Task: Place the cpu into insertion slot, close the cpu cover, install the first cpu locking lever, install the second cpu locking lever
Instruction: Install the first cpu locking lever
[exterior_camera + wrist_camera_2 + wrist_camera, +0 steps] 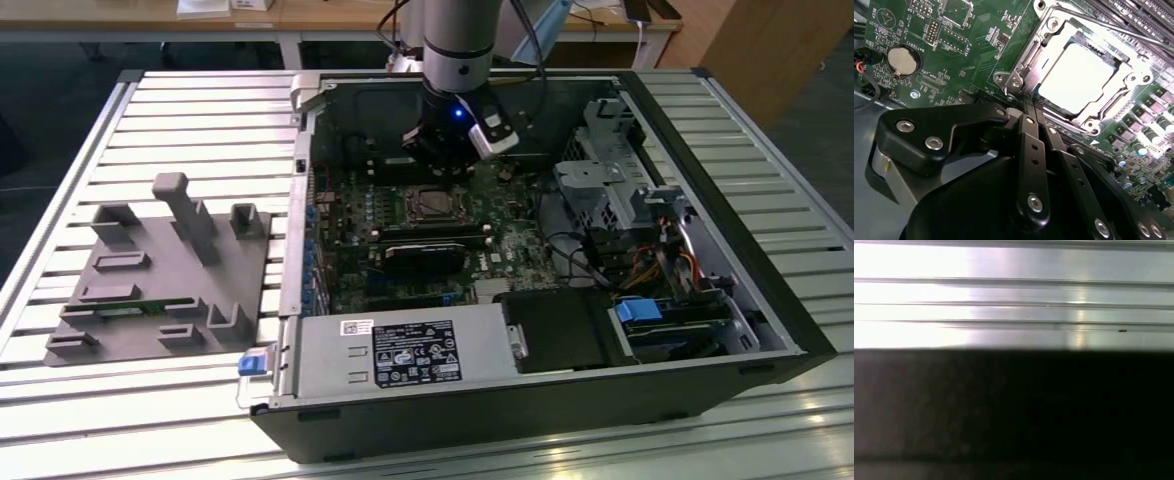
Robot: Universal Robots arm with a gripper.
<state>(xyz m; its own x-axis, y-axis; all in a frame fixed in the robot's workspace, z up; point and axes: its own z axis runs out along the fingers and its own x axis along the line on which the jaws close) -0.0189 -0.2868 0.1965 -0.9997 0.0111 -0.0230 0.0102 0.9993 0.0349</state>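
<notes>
Silver cpu seated in slot, cover down over it. Gripper fingers pressed together, empty, tips just beside the cover's corner. Green motherboard sits inside the open case on a slatted metal table; grey fixture at the exterior view's left.

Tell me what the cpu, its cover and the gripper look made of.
cpu: bare metal top, seemingly; it glares white under the light.
cover: thin bright sheet metal, probably steel; shiny stamped edges with screws.
gripper: matte black links, metal or hard plastic, unclear; held by silver bolts.
</notes>
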